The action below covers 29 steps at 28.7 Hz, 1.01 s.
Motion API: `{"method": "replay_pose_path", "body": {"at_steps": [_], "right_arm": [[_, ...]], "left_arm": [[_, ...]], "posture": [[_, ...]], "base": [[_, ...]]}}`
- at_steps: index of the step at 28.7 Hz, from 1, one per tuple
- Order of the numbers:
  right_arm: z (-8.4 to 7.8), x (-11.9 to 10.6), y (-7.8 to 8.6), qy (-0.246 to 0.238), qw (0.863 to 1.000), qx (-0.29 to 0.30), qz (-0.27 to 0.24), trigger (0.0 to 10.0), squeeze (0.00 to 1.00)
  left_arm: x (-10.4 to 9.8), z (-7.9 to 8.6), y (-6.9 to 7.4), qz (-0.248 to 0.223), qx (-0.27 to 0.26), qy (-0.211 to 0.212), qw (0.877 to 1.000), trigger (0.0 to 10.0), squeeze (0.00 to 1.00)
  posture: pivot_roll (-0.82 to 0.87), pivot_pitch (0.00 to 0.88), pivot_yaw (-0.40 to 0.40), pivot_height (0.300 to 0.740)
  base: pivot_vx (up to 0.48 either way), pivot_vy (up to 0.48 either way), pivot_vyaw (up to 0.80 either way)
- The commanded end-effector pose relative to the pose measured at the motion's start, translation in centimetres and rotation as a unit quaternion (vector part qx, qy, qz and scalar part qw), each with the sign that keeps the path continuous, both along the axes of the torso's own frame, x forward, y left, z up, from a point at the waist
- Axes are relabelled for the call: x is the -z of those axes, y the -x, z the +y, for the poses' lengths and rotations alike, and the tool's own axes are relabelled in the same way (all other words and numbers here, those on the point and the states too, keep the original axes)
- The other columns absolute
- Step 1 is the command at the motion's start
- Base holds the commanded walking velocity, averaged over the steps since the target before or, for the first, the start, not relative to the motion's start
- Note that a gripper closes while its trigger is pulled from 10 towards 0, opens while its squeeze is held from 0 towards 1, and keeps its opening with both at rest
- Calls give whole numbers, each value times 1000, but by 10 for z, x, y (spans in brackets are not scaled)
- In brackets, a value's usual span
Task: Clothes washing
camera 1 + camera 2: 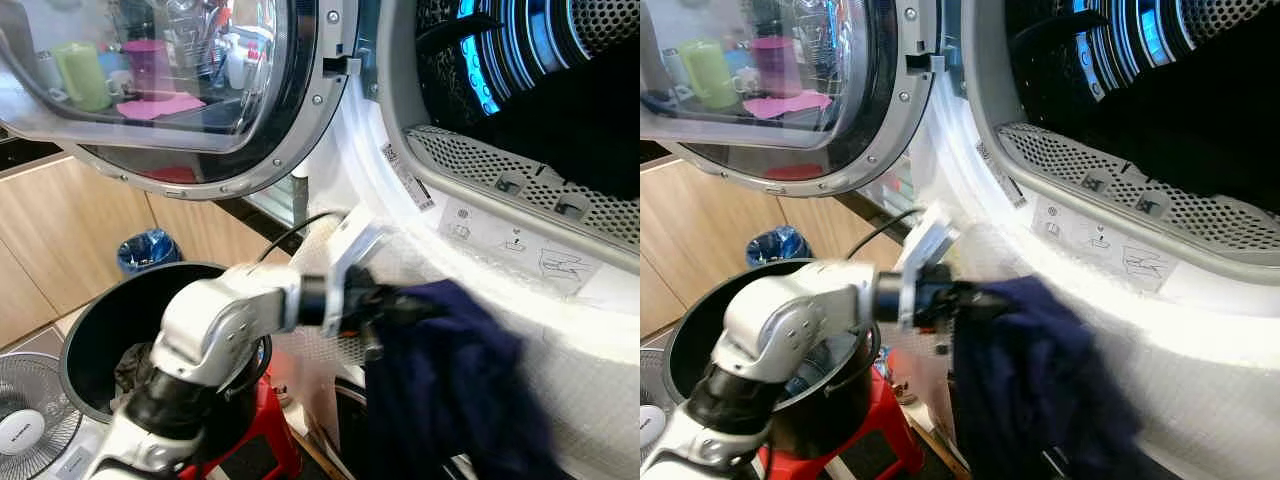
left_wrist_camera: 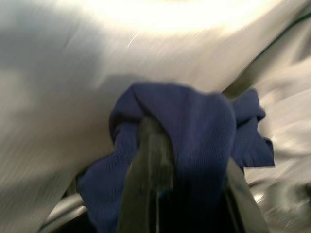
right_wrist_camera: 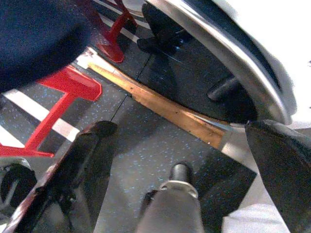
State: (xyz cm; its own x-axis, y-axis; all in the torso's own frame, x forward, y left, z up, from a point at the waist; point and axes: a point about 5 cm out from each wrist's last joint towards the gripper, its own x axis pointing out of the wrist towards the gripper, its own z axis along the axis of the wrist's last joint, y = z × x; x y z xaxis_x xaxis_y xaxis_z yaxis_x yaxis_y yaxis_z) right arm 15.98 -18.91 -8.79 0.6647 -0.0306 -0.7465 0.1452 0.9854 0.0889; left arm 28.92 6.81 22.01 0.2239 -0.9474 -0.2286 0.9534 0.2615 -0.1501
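— What's over on the far left?

— A standing fan at the near-left corner, then a black bucket sitting on a red stool, with some dark clothing down inside it. Behind it, by the wooden cabinets, is a small bin with a blue liner.

— And above that?

— The washing machine door hangs open, a green cup and a pink one visible through its glass.

— Where's the left gripper?

— In the middle, reaching rightward from above the bucket. Its fingers are pinched on a dark blue garment, which hangs blurred in front of the machine's white front, below the opening. From the left wrist, the blue cloth bunches over one black finger.

— And to the right?

— The drum, dark inside, with blue light on its perforated wall.

— The right gripper?

— Hanging low, fingers spread wide apart, holding nothing, above the speckled grey floor beside the stool's red legs.
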Motion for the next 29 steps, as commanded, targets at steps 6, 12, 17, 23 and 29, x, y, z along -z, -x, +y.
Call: {"method": "replay_pose_path", "body": {"at_steps": [6,12,17,23,29], "right_arm": [[-27,-10,15,28,996,-68,-58,10000,0],[-41,-26,39,4,982,-167,-94,10000,1000],[-41,-60,36,-70,964,-186,-175,10000,1000],[-19,-104,31,-156,932,-242,-220,10000,1000],[3,-113,40,-165,927,-271,-201,10000,1000]], "left_arm": [[26,16,4,-3,-27,-65,998,0,0],[34,14,0,-1,-41,-65,997,0,0],[47,5,6,20,-16,-64,998,0,0],[70,-9,9,50,-18,-68,996,0,0],[71,-35,11,72,-18,-35,997,0,0]], "posture": [[168,91,-33,740],[148,89,-44,740],[136,82,-44,740],[117,72,-41,740],[105,63,-50,740]], "base": [[0,0,0],[0,0,0],[0,0,0],[0,0,0],[0,0,0]]}}
